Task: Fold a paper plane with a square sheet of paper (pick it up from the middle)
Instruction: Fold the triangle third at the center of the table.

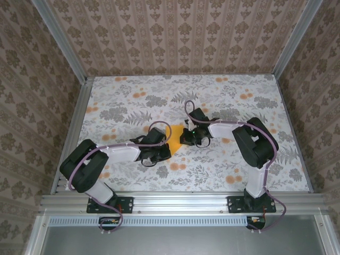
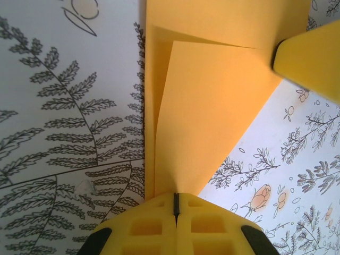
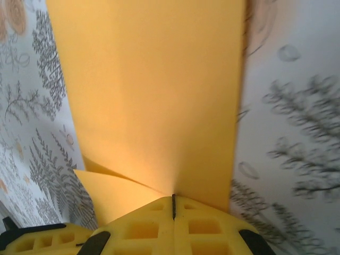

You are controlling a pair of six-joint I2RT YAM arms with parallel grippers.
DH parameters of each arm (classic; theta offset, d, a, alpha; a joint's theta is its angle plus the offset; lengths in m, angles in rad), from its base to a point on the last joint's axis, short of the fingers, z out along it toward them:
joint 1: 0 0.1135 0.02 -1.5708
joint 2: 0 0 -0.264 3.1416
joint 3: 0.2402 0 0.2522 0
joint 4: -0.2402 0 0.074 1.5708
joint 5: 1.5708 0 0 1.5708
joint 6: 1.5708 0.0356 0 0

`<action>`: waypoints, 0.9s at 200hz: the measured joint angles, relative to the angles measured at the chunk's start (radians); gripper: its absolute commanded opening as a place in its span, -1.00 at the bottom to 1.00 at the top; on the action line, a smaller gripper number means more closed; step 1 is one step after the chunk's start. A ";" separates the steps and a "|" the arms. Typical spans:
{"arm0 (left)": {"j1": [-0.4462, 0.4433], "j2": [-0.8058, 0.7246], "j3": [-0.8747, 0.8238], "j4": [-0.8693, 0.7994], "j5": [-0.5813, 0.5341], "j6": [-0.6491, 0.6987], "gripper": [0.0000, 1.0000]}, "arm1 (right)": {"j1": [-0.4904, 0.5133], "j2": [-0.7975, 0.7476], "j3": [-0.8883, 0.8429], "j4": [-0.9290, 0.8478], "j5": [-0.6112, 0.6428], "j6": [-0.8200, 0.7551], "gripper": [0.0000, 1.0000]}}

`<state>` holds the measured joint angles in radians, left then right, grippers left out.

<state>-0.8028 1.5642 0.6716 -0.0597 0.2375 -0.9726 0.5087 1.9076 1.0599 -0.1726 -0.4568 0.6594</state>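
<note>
Square sheet of paper [image 2: 212, 106], clenched by left end effector [image 2: 176, 196], right end effector [image 3: 173, 198], floral table [image 1: 212, 101], damask walls [image 1: 175, 32]

**Square sheet of paper** [image 2: 212, 106]: thin orange-yellow paper, matt and smooth, with crisp creases where one flap overlaps another.
**Left pincer** [image 2: 176, 197] and **right pincer** [image 3: 173, 199]: yellow moulded plastic, matt, faintly grainy, with square recesses in the finger blocks and black parts at the sides.
**Bench** [image 1: 223, 90]: white covering printed with grey ferns and orange blossoms, smooth, low in sheen. Whether it is cloth or film cannot be told.
**Frame rails** [image 1: 180, 202]: bare silver metal, satin finish.
**Left arm** [image 1: 119, 153] and **right arm** [image 1: 255, 143]: 2 sets of white and black plastic shells, slightly glossy.
**Walls** [image 1: 175, 32]: beige covering with a damask pattern, matt.
</note>
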 measured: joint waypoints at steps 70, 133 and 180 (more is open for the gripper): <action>-0.002 -0.010 0.045 -0.115 0.000 0.047 -0.74 | -0.068 -0.117 -0.038 -0.021 0.062 -0.012 -0.47; 0.011 -0.026 0.149 -0.145 -0.014 0.106 -0.55 | -0.066 -0.277 -0.184 0.058 0.041 0.030 0.14; 0.039 0.001 0.150 -0.129 -0.037 0.106 -0.57 | -0.066 -0.277 -0.266 0.150 0.002 0.082 0.39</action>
<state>-0.7643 1.5650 0.8211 -0.1886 0.2005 -0.8665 0.4431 1.6306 0.7937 -0.0231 -0.4549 0.7418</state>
